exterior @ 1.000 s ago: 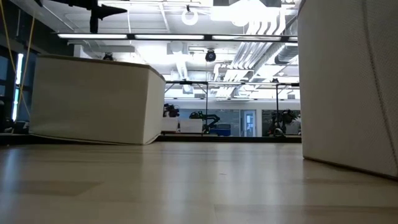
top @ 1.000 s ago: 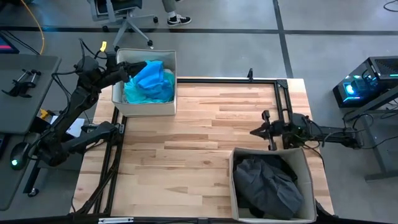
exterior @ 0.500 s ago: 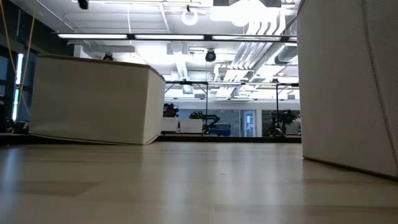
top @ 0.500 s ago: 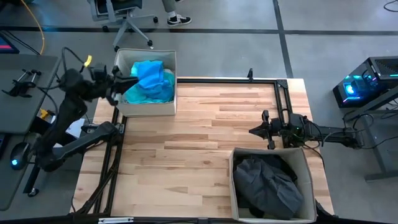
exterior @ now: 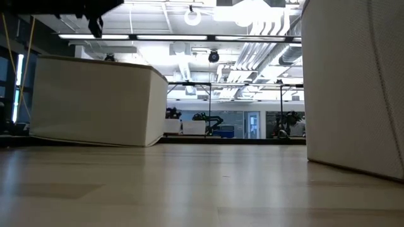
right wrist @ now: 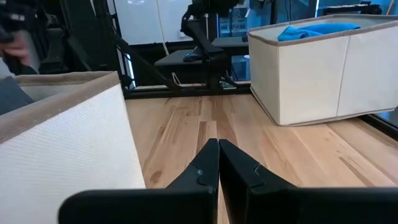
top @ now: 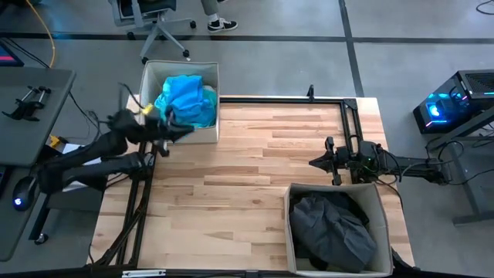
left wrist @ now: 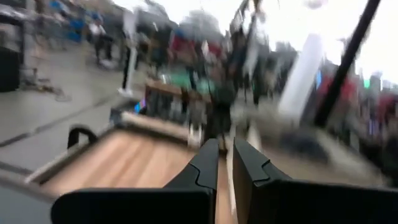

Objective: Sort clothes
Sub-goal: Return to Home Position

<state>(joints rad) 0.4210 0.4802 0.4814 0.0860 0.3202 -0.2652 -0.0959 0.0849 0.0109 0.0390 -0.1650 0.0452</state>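
Observation:
Turquoise and pale blue clothes [top: 186, 100] lie heaped in a beige bin [top: 151, 77] at the table's far left; they also show in the right wrist view [right wrist: 318, 29]. Dark grey and black clothes [top: 333, 229] fill a second beige bin [top: 292, 232] at the near right. My left gripper [top: 186, 128] is beside the near wall of the far-left bin, pointing toward the table's right; its fingers [left wrist: 225, 158] are close together and hold nothing. My right gripper [top: 312, 163] hangs over the table just beyond the near-right bin, shut and empty [right wrist: 218, 149].
Bare wooden tabletop [top: 247, 154] lies between the two bins. A black metal frame [top: 351, 116] runs along the table's far and right edges. In the low view the two bins stand at the left [exterior: 95, 101] and the right [exterior: 353, 88].
My left arm has drawn back from over the far-left bin toward the table's left edge. It then swung down and toward the near side, so its gripper is now by the bin's near wall, pointing right. My right arm has kept still.

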